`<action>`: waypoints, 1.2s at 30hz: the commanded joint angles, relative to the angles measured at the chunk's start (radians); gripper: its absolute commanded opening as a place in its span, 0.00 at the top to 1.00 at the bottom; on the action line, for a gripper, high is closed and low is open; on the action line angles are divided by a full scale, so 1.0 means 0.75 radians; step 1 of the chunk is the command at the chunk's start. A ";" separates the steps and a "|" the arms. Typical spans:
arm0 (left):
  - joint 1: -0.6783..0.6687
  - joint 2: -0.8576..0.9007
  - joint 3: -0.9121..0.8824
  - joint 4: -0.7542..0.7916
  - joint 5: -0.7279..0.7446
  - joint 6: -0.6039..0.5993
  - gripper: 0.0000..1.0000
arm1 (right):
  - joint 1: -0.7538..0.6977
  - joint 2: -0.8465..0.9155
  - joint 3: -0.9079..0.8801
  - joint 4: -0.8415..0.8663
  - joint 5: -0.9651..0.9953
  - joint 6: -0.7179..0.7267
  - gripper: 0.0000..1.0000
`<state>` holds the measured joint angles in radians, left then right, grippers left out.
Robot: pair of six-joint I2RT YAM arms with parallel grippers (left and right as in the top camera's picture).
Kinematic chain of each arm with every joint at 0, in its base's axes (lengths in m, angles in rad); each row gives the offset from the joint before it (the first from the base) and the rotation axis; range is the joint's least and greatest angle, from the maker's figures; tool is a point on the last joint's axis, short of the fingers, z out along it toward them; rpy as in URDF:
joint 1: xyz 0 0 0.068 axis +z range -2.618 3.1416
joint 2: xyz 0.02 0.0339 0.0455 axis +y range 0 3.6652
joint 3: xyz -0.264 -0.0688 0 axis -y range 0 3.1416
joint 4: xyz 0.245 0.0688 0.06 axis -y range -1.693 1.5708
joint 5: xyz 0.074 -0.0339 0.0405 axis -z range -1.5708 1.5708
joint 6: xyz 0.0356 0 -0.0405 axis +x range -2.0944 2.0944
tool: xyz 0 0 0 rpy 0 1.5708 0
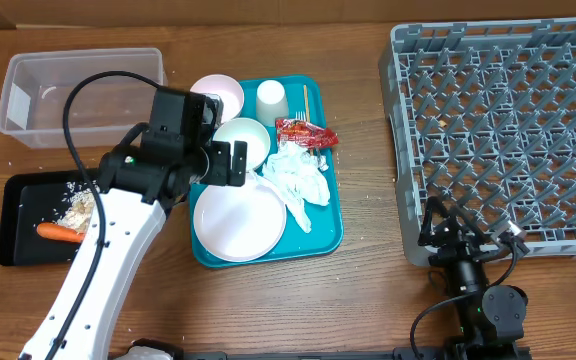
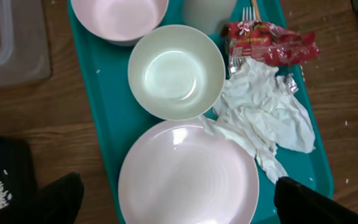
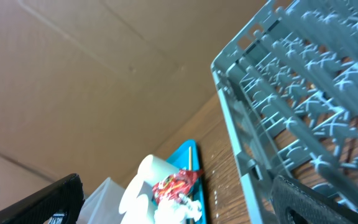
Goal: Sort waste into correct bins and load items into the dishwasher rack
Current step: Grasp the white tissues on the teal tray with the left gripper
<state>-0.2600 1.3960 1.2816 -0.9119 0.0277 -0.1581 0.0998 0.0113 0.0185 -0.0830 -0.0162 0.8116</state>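
Observation:
A round white plate (image 1: 238,222), a white bowl (image 1: 243,140), a pinkish bowl (image 1: 218,95), a white cup (image 1: 271,100), a chopstick (image 1: 306,100), a red wrapper (image 1: 305,133) and crumpled tissue (image 1: 298,178) lie on the teal tray (image 1: 330,235). My left gripper (image 1: 218,160) hovers open and empty over the plate (image 2: 188,186) and white bowl (image 2: 176,71); a fork (image 2: 247,12) pokes out by the wrapper (image 2: 269,40). A carrot (image 1: 60,232) and rice (image 1: 80,208) lie in the black tray (image 1: 18,215). My right gripper (image 1: 460,235) is open and empty by the grey rack (image 1: 508,130).
The clear tub (image 1: 78,95) stands at the back left, behind the black tray. Rice grains are scattered on the wood around the teal tray. The right wrist view shows the rack's near corner (image 3: 303,93), the cup (image 3: 145,180) and a cardboard wall behind.

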 commanded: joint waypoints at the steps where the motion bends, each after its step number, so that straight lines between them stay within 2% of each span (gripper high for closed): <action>1: 0.006 0.034 -0.004 0.001 0.074 -0.036 0.00 | 0.008 -0.008 -0.014 0.003 0.028 0.038 0.00; 3: 0.005 0.051 -0.004 0.008 0.163 -0.032 0.03 | 0.008 -0.008 -0.014 0.002 -0.010 0.076 0.00; 4: -0.002 0.061 -0.004 0.021 0.284 0.024 0.04 | 0.008 -0.008 -0.014 0.002 -0.010 0.076 0.00; 6: -0.038 0.077 -0.004 0.029 0.354 0.062 0.00 | 0.008 -0.008 -0.014 0.002 -0.009 0.075 0.00; 8: -0.102 0.114 -0.003 0.049 0.343 0.058 0.00 | 0.008 -0.008 -0.014 0.002 -0.010 0.075 0.00; 12: -0.199 0.218 -0.003 0.117 0.281 -0.062 0.00 | 0.008 -0.008 -0.014 0.002 -0.010 0.075 0.00; 15: -0.221 0.306 -0.003 0.136 0.132 -0.231 0.06 | 0.008 -0.008 -0.014 0.002 -0.010 0.075 0.00; 18: -0.224 0.393 -0.003 0.136 0.128 -0.433 0.10 | 0.008 -0.008 -0.014 0.002 -0.010 0.075 0.00; 22: -0.242 0.521 -0.003 0.211 0.128 -0.568 0.11 | 0.008 -0.008 -0.014 0.002 -0.009 0.076 0.00; 24: -0.243 0.583 -0.003 0.216 0.126 -0.597 0.16 | 0.008 -0.008 -0.014 0.002 -0.010 0.075 0.00; 32: -0.243 0.616 -0.003 0.240 0.021 -0.663 0.16 | 0.008 -0.008 -0.014 0.002 -0.010 0.075 0.00; 36: -0.243 0.642 -0.003 0.271 0.024 -0.698 0.30 | 0.008 -0.008 -0.014 0.002 -0.010 0.075 0.00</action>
<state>-0.4324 1.8473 1.2816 -0.7212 0.0738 -0.6437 0.1001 0.0113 0.0185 -0.0841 -0.0216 0.8639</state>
